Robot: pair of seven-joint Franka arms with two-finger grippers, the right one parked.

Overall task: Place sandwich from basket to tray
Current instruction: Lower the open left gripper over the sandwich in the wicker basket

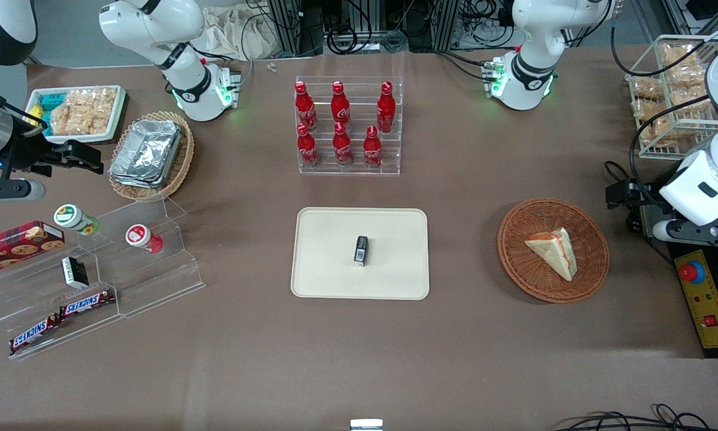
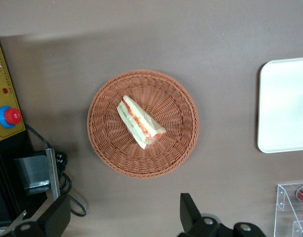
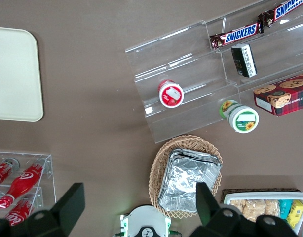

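One sandwich (image 1: 551, 250) in basket (image 1: 592, 270); gripper (image 2: 123, 217) above.

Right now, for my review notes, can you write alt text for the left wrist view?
A triangular sandwich lies in the middle of a round reddish-brown wicker basket on a brown table, seen from above. The left arm's pincer hovers open above the table beside the basket, holding nothing. One rounded end of the cream tray shows nearby.
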